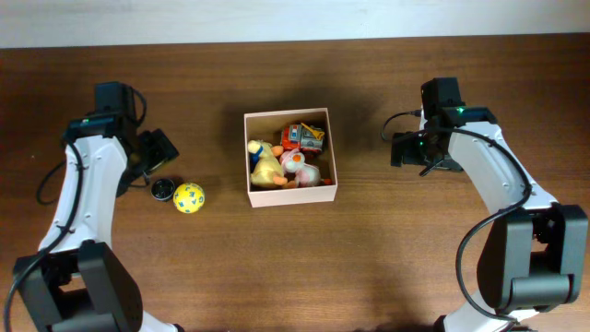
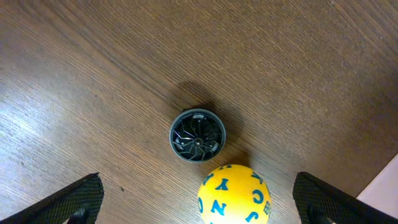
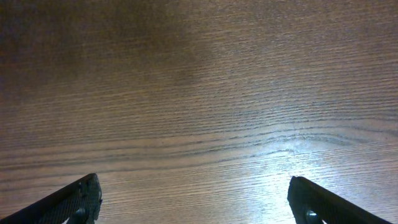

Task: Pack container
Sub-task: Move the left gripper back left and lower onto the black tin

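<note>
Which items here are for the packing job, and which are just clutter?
Job: square white cardboard box, tan inside; yellow ball with blue letters and black round finned disc, likely next in; toys already inside.
Lying about: only the brown wooden table.

Place: a robot test bench, most likely a lab; the room itself was out of view.
Fixtures: a left arm [image 1: 88,184] and a right arm [image 1: 498,175] stood at one wooden table [image 1: 369,258].
Props: a cardboard container [image 1: 291,195] of small toys [image 1: 277,166] and a yellow letter ball [image 1: 188,197] were laid out.
Background: only a pale strip [image 1: 277,18] showed beyond the table's far edge.
</note>
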You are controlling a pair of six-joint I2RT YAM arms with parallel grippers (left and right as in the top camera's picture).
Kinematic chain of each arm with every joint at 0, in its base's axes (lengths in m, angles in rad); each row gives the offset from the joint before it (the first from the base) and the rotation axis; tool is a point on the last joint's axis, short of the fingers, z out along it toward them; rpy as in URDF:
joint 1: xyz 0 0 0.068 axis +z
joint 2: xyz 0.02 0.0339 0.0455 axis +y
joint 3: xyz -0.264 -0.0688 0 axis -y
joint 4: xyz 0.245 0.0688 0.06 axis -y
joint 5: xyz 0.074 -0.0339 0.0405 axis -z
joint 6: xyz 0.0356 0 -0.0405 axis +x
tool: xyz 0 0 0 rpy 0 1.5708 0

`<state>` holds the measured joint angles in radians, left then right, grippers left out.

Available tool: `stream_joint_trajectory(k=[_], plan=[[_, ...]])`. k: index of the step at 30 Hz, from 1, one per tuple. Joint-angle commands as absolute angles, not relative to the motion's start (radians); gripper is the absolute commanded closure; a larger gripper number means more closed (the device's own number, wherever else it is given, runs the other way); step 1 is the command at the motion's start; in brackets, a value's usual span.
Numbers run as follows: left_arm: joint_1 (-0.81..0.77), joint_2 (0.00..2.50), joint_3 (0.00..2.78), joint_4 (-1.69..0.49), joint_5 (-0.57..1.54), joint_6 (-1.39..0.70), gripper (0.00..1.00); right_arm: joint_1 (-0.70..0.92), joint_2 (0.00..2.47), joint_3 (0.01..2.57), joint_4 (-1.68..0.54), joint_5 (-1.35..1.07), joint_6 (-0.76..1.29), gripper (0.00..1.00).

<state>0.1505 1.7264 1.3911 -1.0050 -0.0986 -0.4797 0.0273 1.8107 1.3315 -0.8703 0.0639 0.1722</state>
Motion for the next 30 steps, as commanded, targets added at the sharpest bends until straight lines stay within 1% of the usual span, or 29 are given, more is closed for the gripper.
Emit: stream_joint_trajectory(k=[1, 9, 14, 20, 21, 22, 25, 26, 29, 30], plan=[[0.160, 1.750, 1.378, -0.999, -0.067, -0.413, 0.01, 0.024, 1.790, 1.340, -0.871, 0.080, 0.173, 0.01], [0.160, 1.871, 1.369, -0.999, -0.067, -0.413, 0.01, 0.024, 1.790, 1.340, -0.871, 0.080, 0.173, 0.01], [0.161, 1.967, 1.369, -0.979, -0.066, -0.422, 0.04, 0.024, 1.790, 1.340, -0.871, 0.080, 0.173, 0.01], [0.161, 2.021, 1.369, -0.969, -0.066, -0.421, 0.05, 0.024, 1.790, 1.340, -0.870, 0.080, 0.173, 0.01], [0.161, 2.025, 1.369, -0.969, -0.066, -0.421, 0.08, 0.024, 1.790, 1.340, -0.871, 0.080, 0.173, 0.01], [0.161, 2.029, 1.369, -0.970, -0.066, -0.421, 0.15, 0.024, 1.790, 1.340, -0.871, 0.080, 0.173, 0.01], [0.161, 2.030, 1.369, -0.978, -0.062, -0.421, 0.30, 0.024, 1.790, 1.340, -0.870, 0.080, 0.173, 0.01], [0.161, 2.030, 1.369, -0.981, -0.051, -0.421, 0.33, 0.024, 1.790, 1.340, -0.870, 0.080, 0.173, 0.01], [0.161, 2.030, 1.369, -0.984, -0.039, -0.421, 0.34, 0.024, 1.790, 1.340, -0.871, 0.080, 0.173, 0.01], [0.161, 2.030, 1.369, -0.985, -0.039, -0.421, 0.38, 0.024, 1.790, 1.340, -0.871, 0.080, 0.173, 0.01]])
